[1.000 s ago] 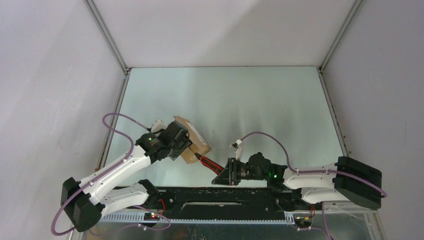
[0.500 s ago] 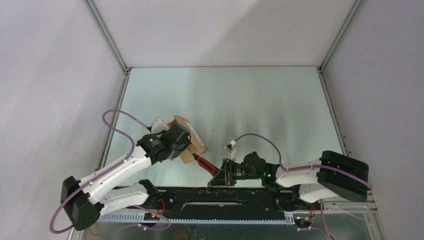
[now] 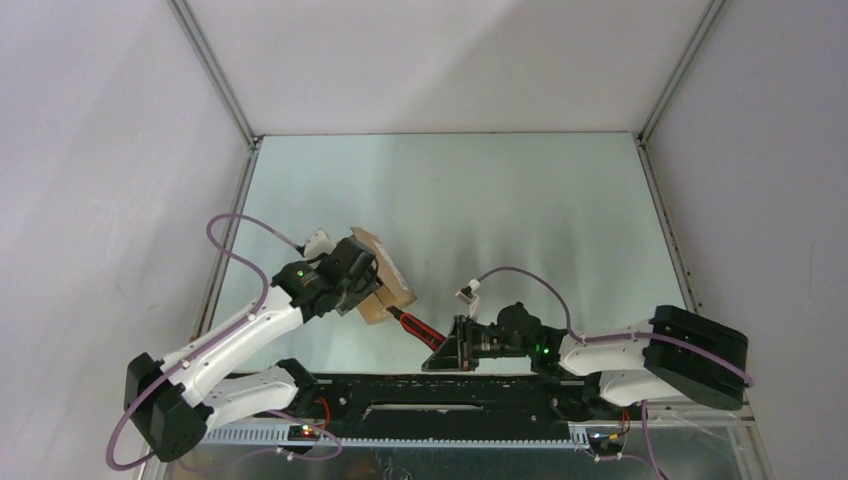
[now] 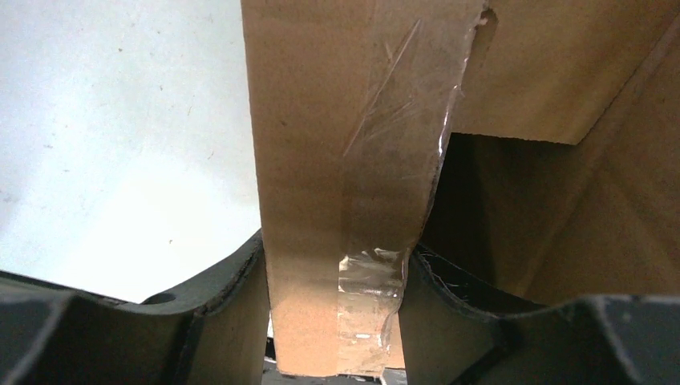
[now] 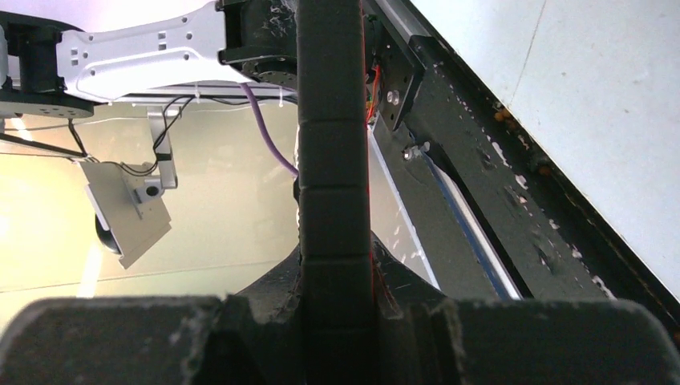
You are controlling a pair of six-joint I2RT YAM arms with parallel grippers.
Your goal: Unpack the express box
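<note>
1. Two arms work at the near left of the pale green table (image 3: 520, 200). Only the top view gives the layout. The small brown cardboard express box (image 3: 390, 282) sits left of centre, toward the front, and is tilted. The left gripper (image 3: 366, 292) is at its near-left side. Cannot tell if the box touches the surface.
2. In the same view, a slim red-and-black utility knife (image 3: 416, 328) runs up-left from the right gripper (image 3: 447, 346) toward the box's lower corner. Contact is too small to judge.
3. Only the left wrist view shows the grip. A flap (image 4: 313, 160) of plain matt board stands between the dark fingers (image 4: 216, 293), which clamp it on both faces. A strip of clear tape (image 4: 389, 168), glossy and crinkled, runs down the flap with a ragged edge near its top. To the right is a dark gap into the box, with more brown panels beyond.
4. Only the right wrist view shows the knife's black segmented handle, with a thin red line along its edge. The fingers (image 5: 265, 309) are closed tight on it. Behind lie a scuffed black rail (image 5: 481, 208) and a white arm link.
5. Pose: the left arm (image 3: 230, 345) reaches forward with its elbow folded and its wrist turned right toward the box. The right arm (image 3: 620, 355) lies low across the front and points left.
</note>
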